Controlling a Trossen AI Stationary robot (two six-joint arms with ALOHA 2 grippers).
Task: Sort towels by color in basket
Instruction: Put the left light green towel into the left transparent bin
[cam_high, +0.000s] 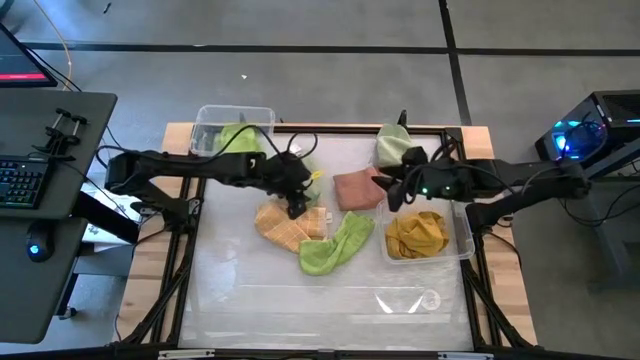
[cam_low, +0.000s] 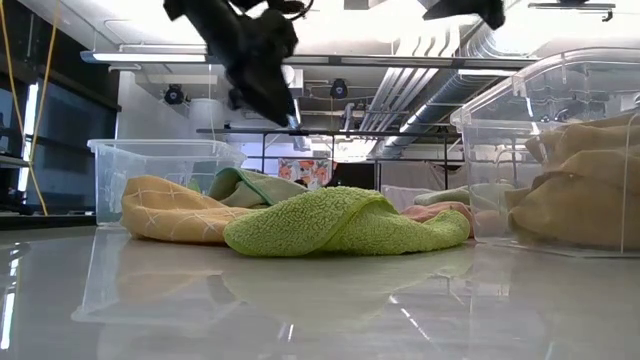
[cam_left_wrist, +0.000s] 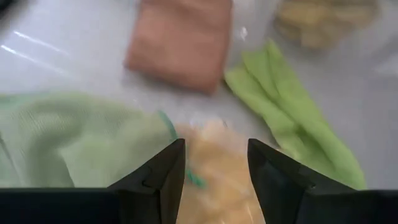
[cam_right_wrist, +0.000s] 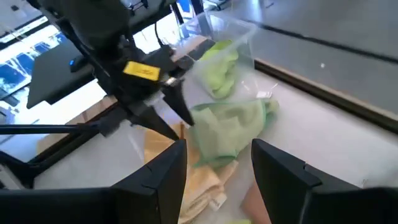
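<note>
- Above the table's middle, we see the left gripper hanging over the peach-orange towel, its fingers spread with nothing between them.
- Just beside it lie a lime green towel and a salmon pink towel, with a pale green towel close by.
- Over the salmon pink towel's edge, the right gripper is parted and empty.
- We find mustard yellow towels in the clear bin on the right, and green ones in the far-left bin.
</note>
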